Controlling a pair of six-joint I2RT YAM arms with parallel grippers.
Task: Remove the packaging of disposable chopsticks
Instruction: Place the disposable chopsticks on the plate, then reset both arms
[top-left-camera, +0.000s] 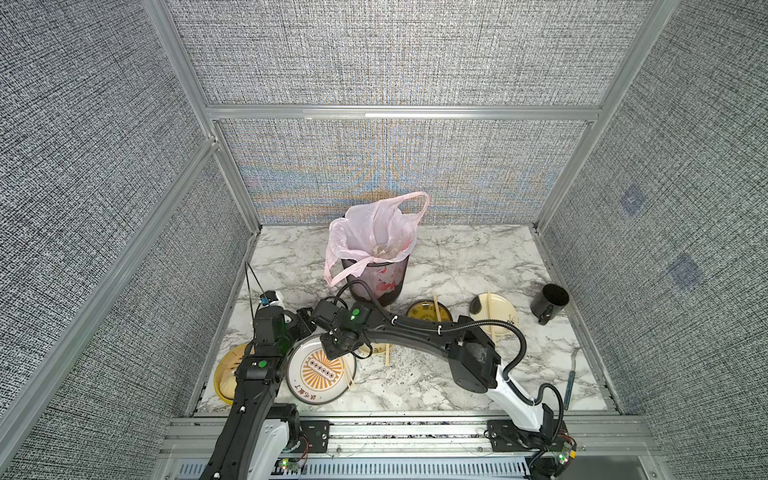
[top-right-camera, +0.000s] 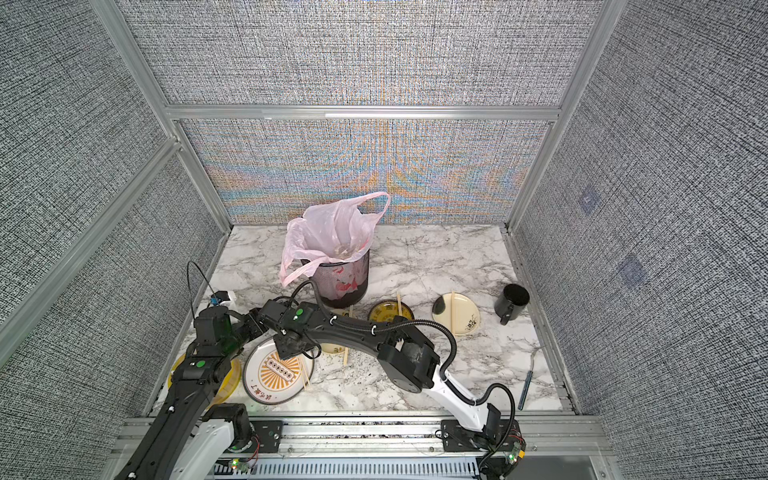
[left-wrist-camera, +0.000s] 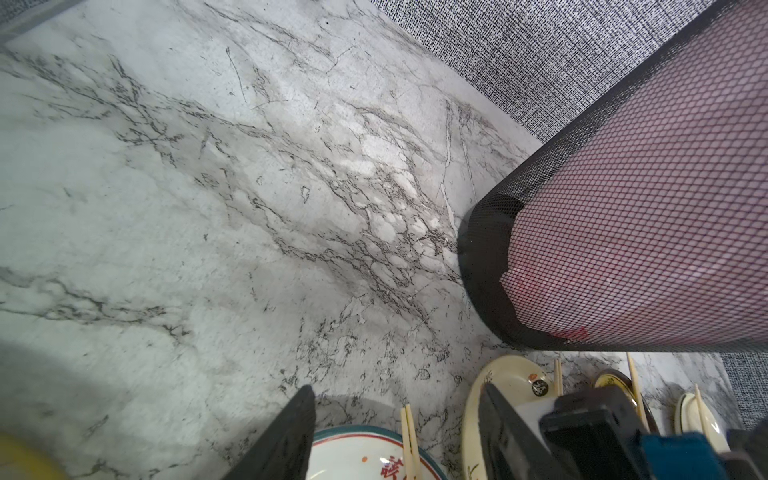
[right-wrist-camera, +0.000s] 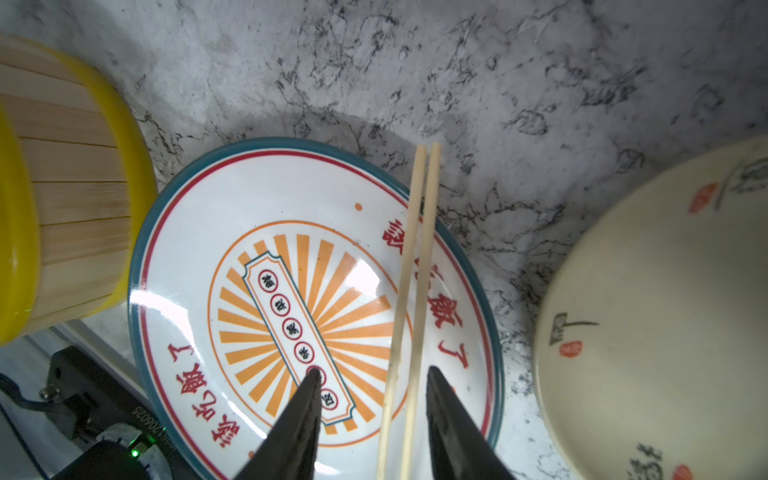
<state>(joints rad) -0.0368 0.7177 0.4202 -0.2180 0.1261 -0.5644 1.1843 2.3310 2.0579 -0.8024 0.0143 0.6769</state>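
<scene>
Chopsticks of pale bamboo (right-wrist-camera: 408, 257) on the white sunburst plate (right-wrist-camera: 187, 249) look light, stiff, slippery; the open right end effector (right-wrist-camera: 372, 370) straddles them, best pinched mid-length.

I read the counter (right-wrist-camera: 540, 83) as marble-patterned and smooth, with a low sheen. The plate (right-wrist-camera: 183, 257) is glazed and glossy, throwing highlights. The chopsticks (right-wrist-camera: 407, 266) are bare pale wood, matt. The bin (left-wrist-camera: 644, 208) is black wire mesh. Its pink bag (top-left-camera: 374, 228) is thin, translucent, crinkled plastic. The walls (top-left-camera: 395, 54) show a coarse grey weave, and the frame rails (top-left-camera: 399, 112) look like brushed metal.
</scene>
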